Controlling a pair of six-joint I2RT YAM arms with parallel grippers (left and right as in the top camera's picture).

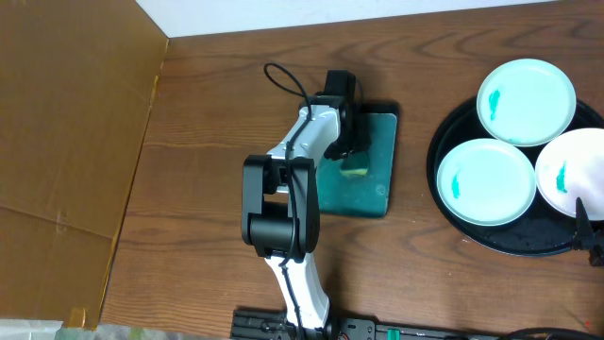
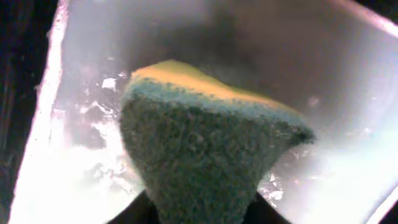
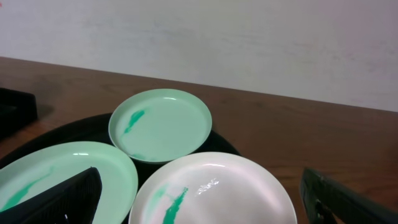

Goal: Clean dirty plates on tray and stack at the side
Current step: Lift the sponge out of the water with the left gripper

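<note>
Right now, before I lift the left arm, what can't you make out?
- Overhead: left gripper hidden under its own arm; only a sliver of sponge shows.
- Overhead: rightmost plate and tray cut off by the frame edge.
- Left wrist: small tray washed out by glare; sponge blocks its floor.

Here's the left arm: smooth white shell links broken up by chunky black joint housings, with a thin black cable curling in a loop off its far end beside a boxy black wrist block. Down at the near edge sits its black base. Over on the other side, the right fingers are matte black slabs, one face finely ribbed.
</note>
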